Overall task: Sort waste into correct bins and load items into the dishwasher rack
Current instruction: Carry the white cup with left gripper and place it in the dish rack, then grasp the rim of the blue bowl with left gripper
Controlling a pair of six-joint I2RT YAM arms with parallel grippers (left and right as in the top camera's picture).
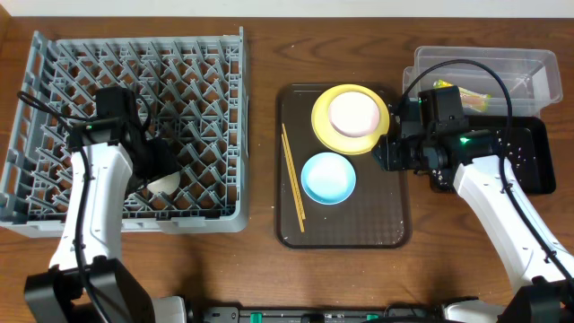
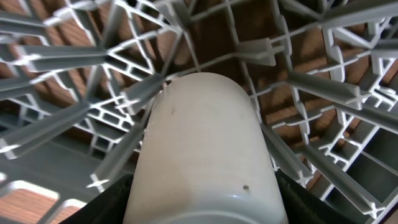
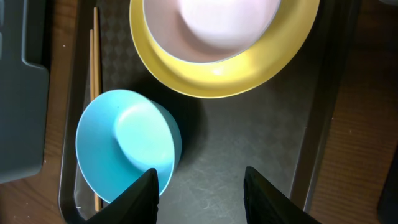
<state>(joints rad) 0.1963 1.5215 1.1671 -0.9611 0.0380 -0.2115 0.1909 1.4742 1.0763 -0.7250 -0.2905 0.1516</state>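
Left tool (image 1: 158, 177) grips the white cup (image 2: 205, 149) inside the rack (image 1: 54, 81).

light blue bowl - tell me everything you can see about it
The light blue bowl is round, smooth and glossy, plastic by its look, upright and apparently empty. It sits on the brown tray, just below the yellow plate in the overhead view with a thin gap between them, right of the chopsticks. In the right wrist view its rim hides part of them, so contact is unclear. The open right gripper hovers beside it, one finger overlapping its rim in that view.
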